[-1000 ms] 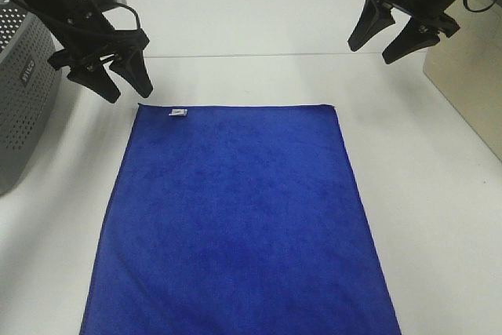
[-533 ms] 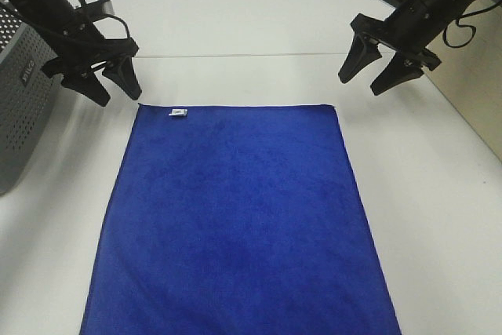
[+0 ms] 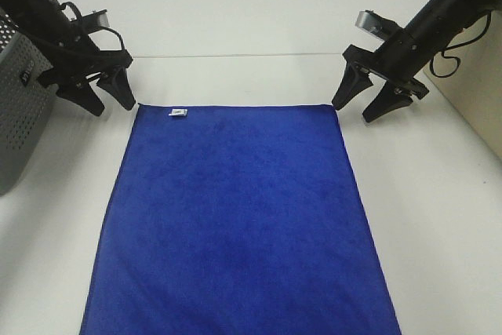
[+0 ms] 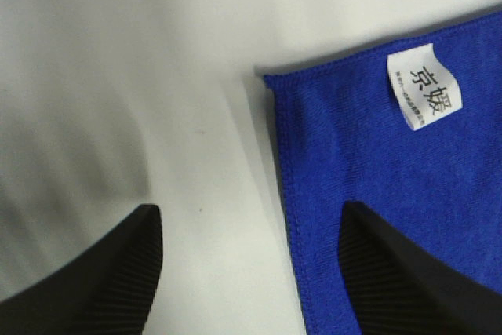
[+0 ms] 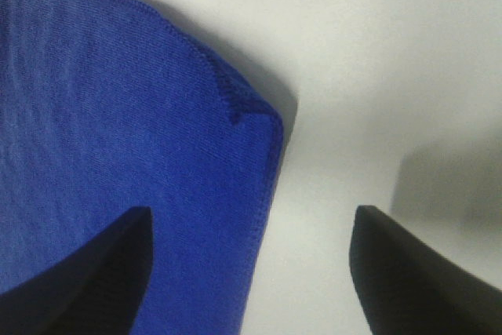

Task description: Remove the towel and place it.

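White tabletop (image 3: pixel 439 225), w/ a beige panel (image 3: pixel 480 103) at its right edge. Grey perforated basket (image 3: pixel 20 127) stands at left; its inside is not visible. The towel (image 3: pixel 235 225) lies flat in the centre, apart from the basket. Left gripper (image 3: pixel 112 106) and right gripper (image 3: pixel 353 112) are both spread wide, empty, one at each far corner.

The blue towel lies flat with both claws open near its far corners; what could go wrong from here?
The towel lies flat on the table, so a grip might slip off its thin hem. If only the left gripper or the right gripper catches a corner, it could lift crooked. The grey basket beside the left arm might get bumped.
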Motion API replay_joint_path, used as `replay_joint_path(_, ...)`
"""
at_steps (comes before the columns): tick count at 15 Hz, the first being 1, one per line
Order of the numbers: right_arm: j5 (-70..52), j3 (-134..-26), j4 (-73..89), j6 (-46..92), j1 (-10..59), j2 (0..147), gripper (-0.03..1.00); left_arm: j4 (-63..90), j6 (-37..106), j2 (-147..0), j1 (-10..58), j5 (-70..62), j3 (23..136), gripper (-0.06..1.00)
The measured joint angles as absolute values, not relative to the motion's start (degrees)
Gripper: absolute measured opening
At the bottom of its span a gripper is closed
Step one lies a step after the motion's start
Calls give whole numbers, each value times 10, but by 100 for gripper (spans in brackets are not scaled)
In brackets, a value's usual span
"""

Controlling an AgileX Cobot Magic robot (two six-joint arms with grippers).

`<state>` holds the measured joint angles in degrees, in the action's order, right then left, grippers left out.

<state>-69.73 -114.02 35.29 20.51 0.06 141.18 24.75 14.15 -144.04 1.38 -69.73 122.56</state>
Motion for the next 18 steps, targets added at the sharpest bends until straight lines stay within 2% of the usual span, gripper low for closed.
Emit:
replay_joint_path(13,-670,-1145,368,210,2,1438,70,260,143,-1467,14,-698,1228,61)
replay_joint_path(18,-634,-1147,355,210,35,1438,70,277,143,-1469,34,-678,1228,61)
